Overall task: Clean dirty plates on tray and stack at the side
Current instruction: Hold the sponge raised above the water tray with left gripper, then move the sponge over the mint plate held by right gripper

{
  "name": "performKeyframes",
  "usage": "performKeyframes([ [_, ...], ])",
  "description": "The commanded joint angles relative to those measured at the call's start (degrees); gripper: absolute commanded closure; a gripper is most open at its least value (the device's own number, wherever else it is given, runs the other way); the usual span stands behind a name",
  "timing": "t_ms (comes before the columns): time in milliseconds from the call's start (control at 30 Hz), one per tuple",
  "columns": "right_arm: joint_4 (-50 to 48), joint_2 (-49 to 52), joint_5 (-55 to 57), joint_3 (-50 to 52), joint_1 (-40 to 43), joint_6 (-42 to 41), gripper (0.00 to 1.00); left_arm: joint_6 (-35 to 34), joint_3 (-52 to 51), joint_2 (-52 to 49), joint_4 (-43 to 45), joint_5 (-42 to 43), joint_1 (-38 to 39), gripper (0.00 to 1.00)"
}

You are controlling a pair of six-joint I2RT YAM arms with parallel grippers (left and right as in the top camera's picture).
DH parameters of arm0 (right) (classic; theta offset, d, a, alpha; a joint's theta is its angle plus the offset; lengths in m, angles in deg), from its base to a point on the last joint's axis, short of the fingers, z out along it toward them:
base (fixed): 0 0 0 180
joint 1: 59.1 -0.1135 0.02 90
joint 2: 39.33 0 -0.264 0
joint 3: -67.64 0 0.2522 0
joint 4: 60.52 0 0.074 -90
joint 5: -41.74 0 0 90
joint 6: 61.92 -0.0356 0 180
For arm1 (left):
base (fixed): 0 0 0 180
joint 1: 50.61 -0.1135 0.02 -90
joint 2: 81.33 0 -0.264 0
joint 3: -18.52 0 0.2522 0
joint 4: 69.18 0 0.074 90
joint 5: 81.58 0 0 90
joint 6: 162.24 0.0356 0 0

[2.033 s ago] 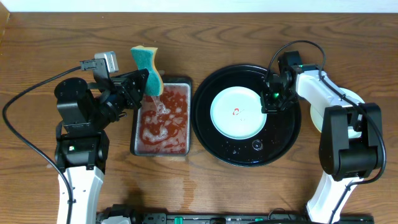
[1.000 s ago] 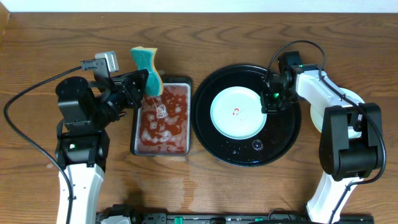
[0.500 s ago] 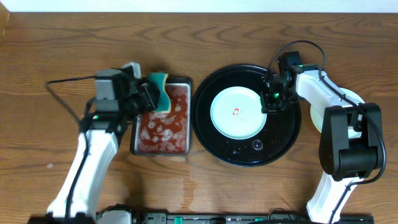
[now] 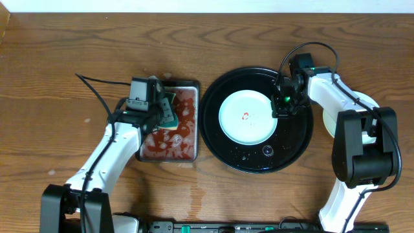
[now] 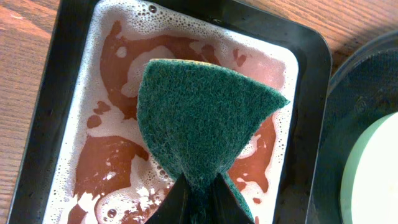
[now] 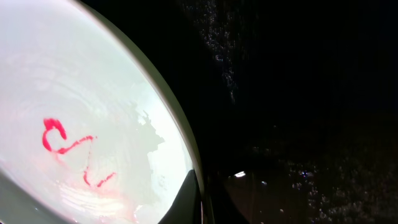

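L. gripper [image 4: 162, 111] hangs low over a small rectangular tray [image 4: 187, 83] at table [image 4: 65, 52] centre-left, its fingers pinched tight on a green-faced sponge [image 5: 199, 124], which the wrist cam shows folded into a fan shape with a thin yellow edge at top. The sponge sits above reddish liquid [image 5: 106, 162] streaked w/ white foam and bubbles; whether it touches the surface can't be told. Just to the right, nearly touching that tray, lies the round black tray [image 4: 297, 139], glossy and beaded w/ water drops. A pale mint plate [image 4: 239, 129] rests flat inside it, slightly left of centre, a small red smear [image 6: 62, 140] near its middle. R. gripper [image 4: 283, 107] is down at the plate's right rim, fingers closed on the edge, one tip over the plate's inner side per the wrist cam. Beyond the round tray's right side, a second pale plate [image 4: 370, 101] lies on the wood, mostly hidden under the r. arm.
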Motion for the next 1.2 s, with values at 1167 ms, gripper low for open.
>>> performKeyframes([
  [1167, 0.63, -0.31, 3.04, 0.94, -3.19, 1.09, 0.99, -12.5, 17.51, -8.9, -1.42, -1.22, 23.67, 0.93],
])
